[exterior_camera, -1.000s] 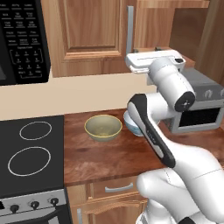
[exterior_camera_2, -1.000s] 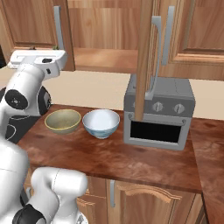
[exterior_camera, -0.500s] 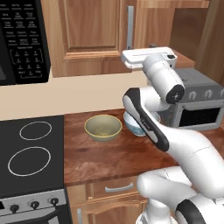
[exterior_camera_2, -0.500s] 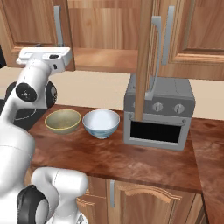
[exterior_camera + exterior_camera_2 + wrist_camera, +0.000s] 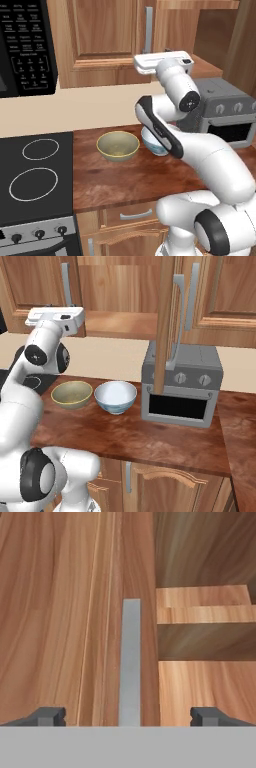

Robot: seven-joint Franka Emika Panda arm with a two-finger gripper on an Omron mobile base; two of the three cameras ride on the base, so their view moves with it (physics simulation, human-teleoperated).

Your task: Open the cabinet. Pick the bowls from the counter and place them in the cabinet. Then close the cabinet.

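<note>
I see warm brown wood cabinet point(image 5: 125, 296), grey bar handle point(image 5: 130, 662). Olive-yellow bowl point(image 5: 72, 394); white bowl point(image 5: 115, 396), blue outside markings. Counter point(image 5: 150, 438) glossy reddish-brown wood grain. Black stovetop point(image 5: 35, 175), white rings.

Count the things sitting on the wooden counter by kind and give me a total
Bowls: 2, olive-yellow bowl and white bowl
Toaster ovens: 1, grey toaster oven
Total: 3
</note>
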